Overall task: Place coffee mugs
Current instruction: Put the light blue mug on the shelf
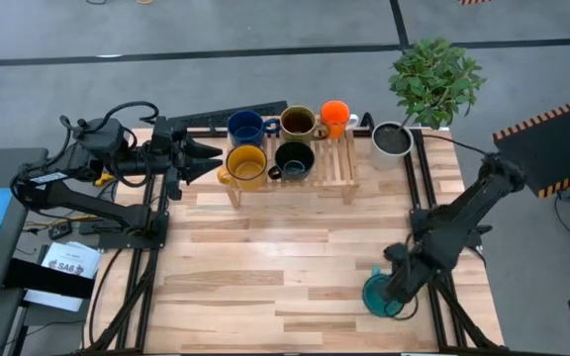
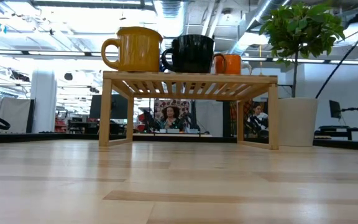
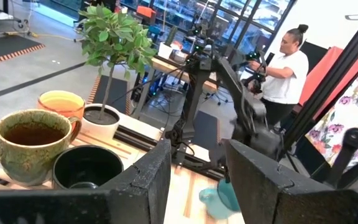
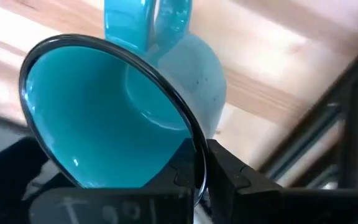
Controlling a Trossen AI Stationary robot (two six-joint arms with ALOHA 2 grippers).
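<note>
the right gripper [image 4: 194, 171] is pinching the teal mug [image 1: 381, 294] by its rim at the desk's [image 1: 265, 277] near right edge; that thin hold may be letting it tilt and slip. the left gripper's [image 3: 194, 180] jaws are hanging apart beside the rack [image 1: 290, 173].

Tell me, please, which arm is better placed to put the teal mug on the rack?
The right: its gripper is already shut on the teal mug's rim. The left gripper hangs open and empty beside the wooden rack.

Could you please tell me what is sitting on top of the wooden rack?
Five mugs stand on the rack: blue, brown, orange, yellow, black. In the low view, the front mugs hide blue and brown.
</note>
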